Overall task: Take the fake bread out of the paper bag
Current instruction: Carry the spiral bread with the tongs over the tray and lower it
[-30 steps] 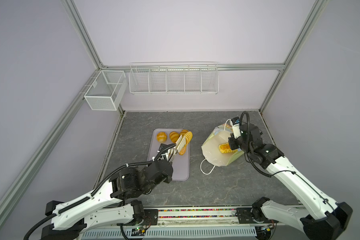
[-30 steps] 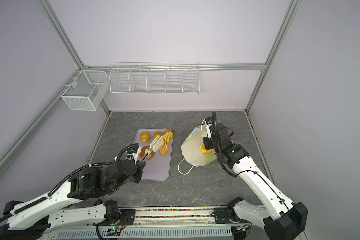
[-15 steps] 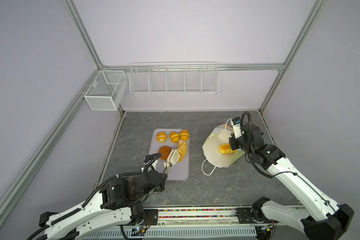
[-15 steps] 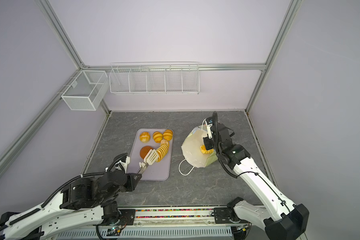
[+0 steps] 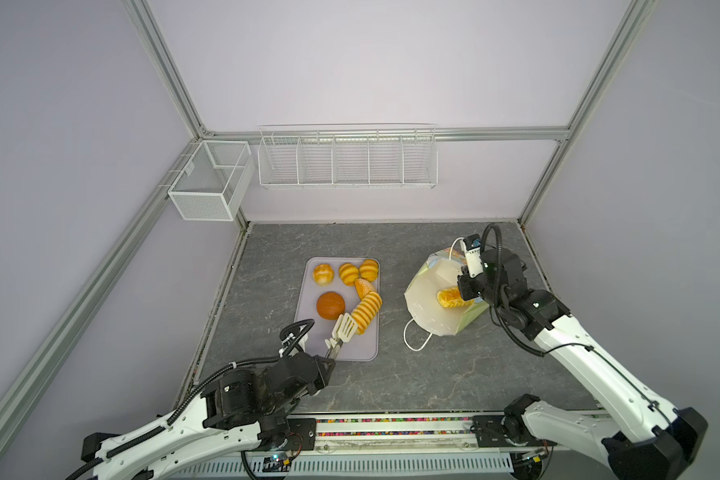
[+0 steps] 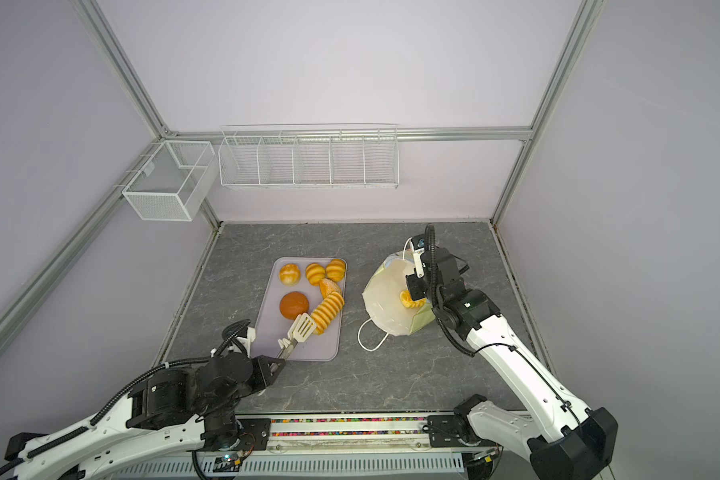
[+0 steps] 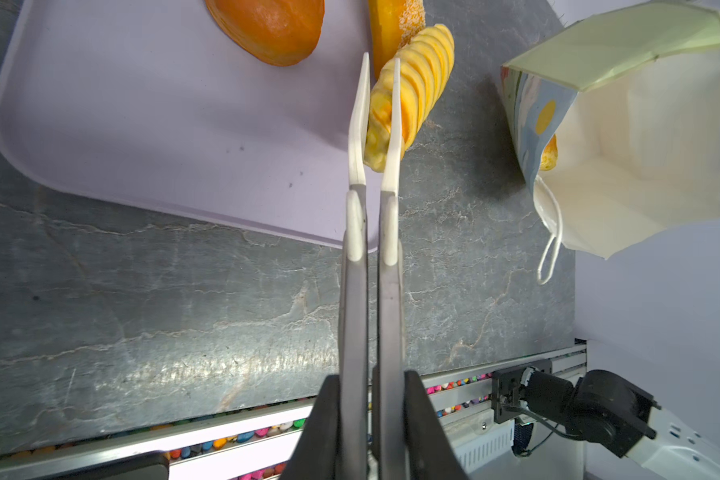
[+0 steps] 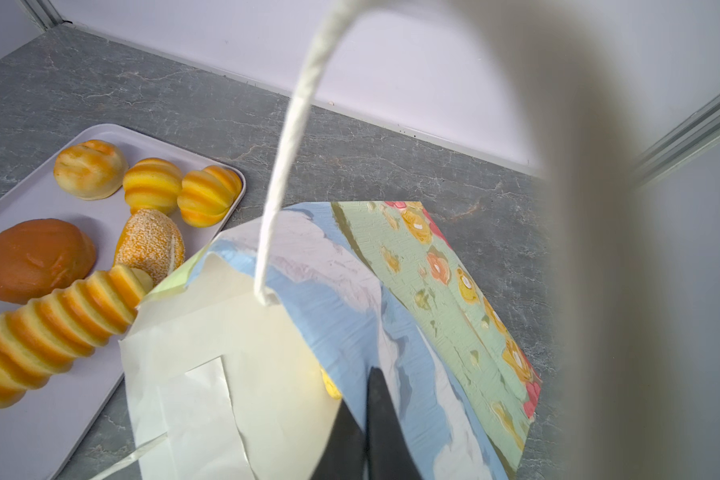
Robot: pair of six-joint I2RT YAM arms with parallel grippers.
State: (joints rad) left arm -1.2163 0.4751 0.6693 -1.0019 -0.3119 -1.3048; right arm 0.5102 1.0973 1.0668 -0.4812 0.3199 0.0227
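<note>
The paper bag (image 5: 429, 307) (image 6: 385, 307) lies tilted on the stone table, mouth toward the tray. One long ridged fake bread (image 5: 449, 298) (image 8: 331, 384) shows inside it. My right gripper (image 5: 464, 291) (image 8: 366, 395) is shut on the bag's upper wall. My left gripper (image 5: 329, 358) (image 7: 371, 382) is shut on metal tongs (image 5: 344, 330) (image 7: 375, 270), whose white tips straddle the end of another long ridged loaf (image 5: 366, 311) (image 7: 412, 91) at the tray's right side. Three ridged buns (image 5: 348, 273), a brown bun (image 5: 330, 304) and a speckled oval (image 5: 364, 286) lie on the tray.
The grey tray (image 5: 362, 349) (image 6: 267, 328) sits left of the bag, with bare room in its near half. A white cord handle (image 5: 416, 336) trails on the table in front of the bag. Two white wire baskets (image 5: 346, 160) hang on the walls, one at the back and one at the left.
My left arm has drawn back toward the front edge, bringing the tongs and the long loaf nearer along the tray. The right gripper and the bag have barely moved.
</note>
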